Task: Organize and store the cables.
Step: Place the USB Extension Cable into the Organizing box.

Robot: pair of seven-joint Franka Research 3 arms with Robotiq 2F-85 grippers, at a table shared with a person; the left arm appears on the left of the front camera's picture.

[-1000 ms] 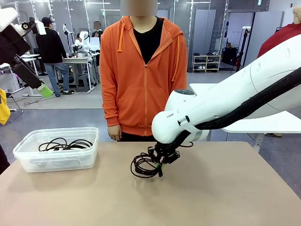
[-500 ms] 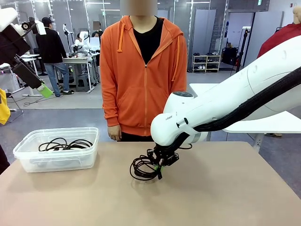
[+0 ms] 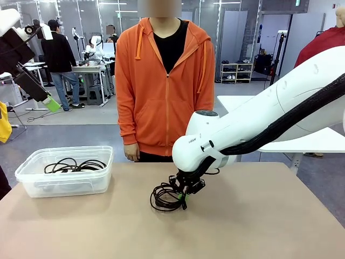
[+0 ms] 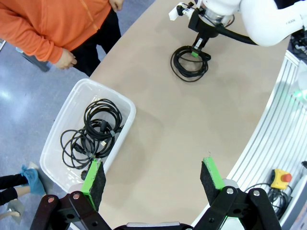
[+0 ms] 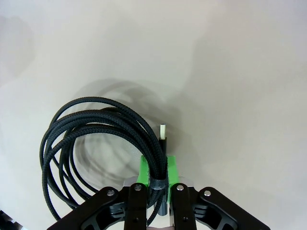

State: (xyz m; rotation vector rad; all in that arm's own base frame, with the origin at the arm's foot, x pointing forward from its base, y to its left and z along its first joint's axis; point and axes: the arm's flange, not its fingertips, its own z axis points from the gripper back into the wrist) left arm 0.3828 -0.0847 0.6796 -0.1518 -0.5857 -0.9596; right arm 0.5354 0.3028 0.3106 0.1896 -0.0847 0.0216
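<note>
Black braided cable (image 5: 96, 139) – beige table (image 3: 259, 226) – orange hoodie (image 3: 161, 91)

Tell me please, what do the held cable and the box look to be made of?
The cable looks jacketed in matte black braided fabric: a woven texture shows along its strands. The box looks like clear, slightly glossy plastic, since the coils inside show through its walls.

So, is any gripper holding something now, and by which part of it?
The right gripper holds the coiled black cable by the bundled strands at the coil's edge, beside its connector end. The left gripper is open and holds nothing.
</note>
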